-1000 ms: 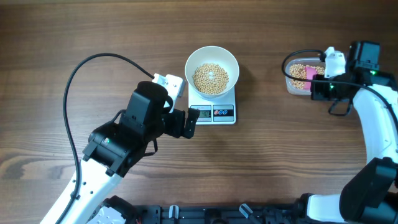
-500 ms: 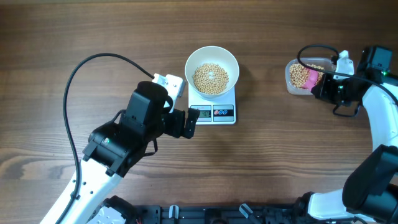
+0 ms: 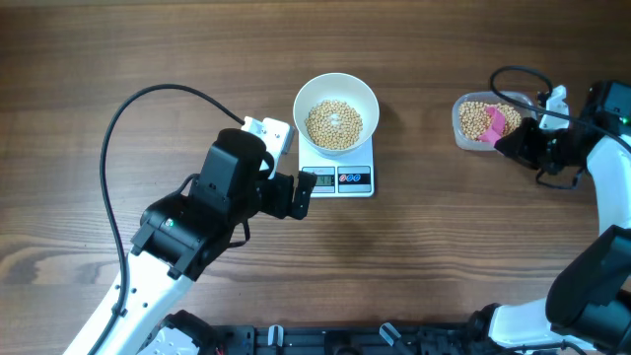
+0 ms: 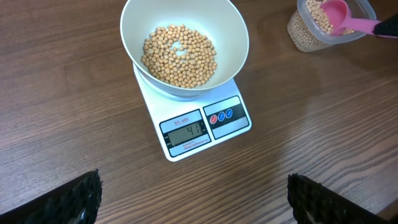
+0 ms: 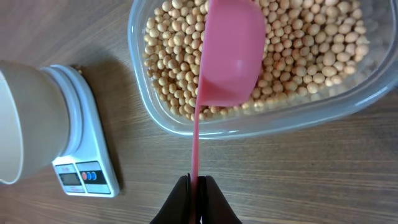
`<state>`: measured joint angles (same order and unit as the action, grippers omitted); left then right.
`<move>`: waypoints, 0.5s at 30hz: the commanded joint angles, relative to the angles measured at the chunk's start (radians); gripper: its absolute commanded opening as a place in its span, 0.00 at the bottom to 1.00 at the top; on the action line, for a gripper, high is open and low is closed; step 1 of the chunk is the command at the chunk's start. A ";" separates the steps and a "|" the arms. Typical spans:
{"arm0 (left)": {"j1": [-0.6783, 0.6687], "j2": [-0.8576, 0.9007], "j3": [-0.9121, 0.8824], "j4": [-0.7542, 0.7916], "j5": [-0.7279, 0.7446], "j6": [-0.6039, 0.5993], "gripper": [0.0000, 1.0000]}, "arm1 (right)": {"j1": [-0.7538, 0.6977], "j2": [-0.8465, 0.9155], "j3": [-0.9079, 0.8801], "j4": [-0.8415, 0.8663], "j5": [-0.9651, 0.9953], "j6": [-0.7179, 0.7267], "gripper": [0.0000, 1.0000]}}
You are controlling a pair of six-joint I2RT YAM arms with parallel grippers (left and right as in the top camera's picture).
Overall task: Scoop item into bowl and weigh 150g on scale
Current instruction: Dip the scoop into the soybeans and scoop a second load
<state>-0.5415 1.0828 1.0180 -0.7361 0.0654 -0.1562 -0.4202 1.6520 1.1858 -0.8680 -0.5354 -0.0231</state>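
On the left we see the left gripper [image 4: 194, 198] spread wide, holding nothing. The beans [image 4: 179, 55] lie in the white bowl [image 4: 231, 37], which sits on the scale [image 4: 205, 124]. Further right, the right gripper [image 5: 196, 198] pinches the pink scoop [image 5: 229, 53] by its handle over the clear tub [image 5: 261, 124] of beans. We think the scoop is empty.

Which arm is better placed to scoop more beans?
Right: the right gripper is shut on the pink plastic scoop over the clear tub of tan beans. The left gripper is open, empty.
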 commanded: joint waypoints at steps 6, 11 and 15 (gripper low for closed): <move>0.004 0.004 0.005 0.003 0.011 -0.009 1.00 | -0.038 0.093 -0.004 -0.012 -0.108 0.042 0.04; 0.004 0.004 0.005 0.003 0.011 -0.010 1.00 | -0.042 0.106 -0.004 -0.013 -0.142 0.050 0.04; 0.004 0.004 0.005 0.003 0.011 -0.009 1.00 | -0.047 0.106 -0.004 -0.013 -0.164 0.052 0.04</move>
<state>-0.5415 1.0828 1.0180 -0.7361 0.0654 -0.1562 -0.4599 1.7397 1.1858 -0.8867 -0.6476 0.0189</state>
